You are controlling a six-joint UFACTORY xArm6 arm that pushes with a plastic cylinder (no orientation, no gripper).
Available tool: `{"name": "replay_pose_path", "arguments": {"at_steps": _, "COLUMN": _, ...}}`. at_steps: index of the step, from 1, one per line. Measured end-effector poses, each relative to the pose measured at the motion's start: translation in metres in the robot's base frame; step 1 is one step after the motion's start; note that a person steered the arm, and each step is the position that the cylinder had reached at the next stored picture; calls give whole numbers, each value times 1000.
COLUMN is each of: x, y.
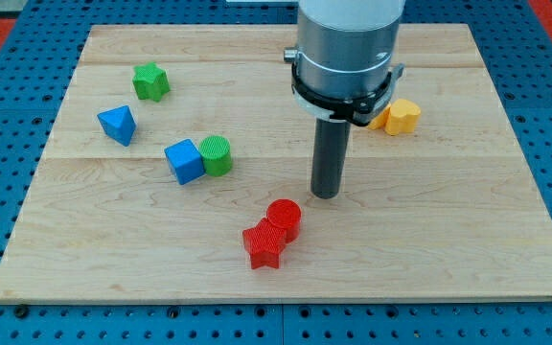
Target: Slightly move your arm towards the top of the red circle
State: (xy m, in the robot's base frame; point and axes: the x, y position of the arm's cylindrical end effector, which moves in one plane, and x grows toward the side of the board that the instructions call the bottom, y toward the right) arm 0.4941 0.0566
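The red circle (284, 218) sits low on the wooden board (448, 259), a little to the view's left of centre, touching the red star (263, 245) at its lower left. My tip (326, 195) rests on the board just up and to the view's right of the red circle, near it but apart. I have no jaws, only the rod, so nothing is grasped. Further to the view's left of my tip, the green cylinder (216, 155) touches the blue cube (184, 161). Beyond them lie the blue triangle (117, 125) and, higher, the green star (150, 81). Up and to the view's right of my tip, partly hidden behind the arm, is the yellow heart (403, 116) with an orange block (380, 120) against it
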Motion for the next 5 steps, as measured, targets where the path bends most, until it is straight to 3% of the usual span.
{"name": "replay_pose_path", "arguments": {"at_steps": 5, "x": 1, "y": -5}}
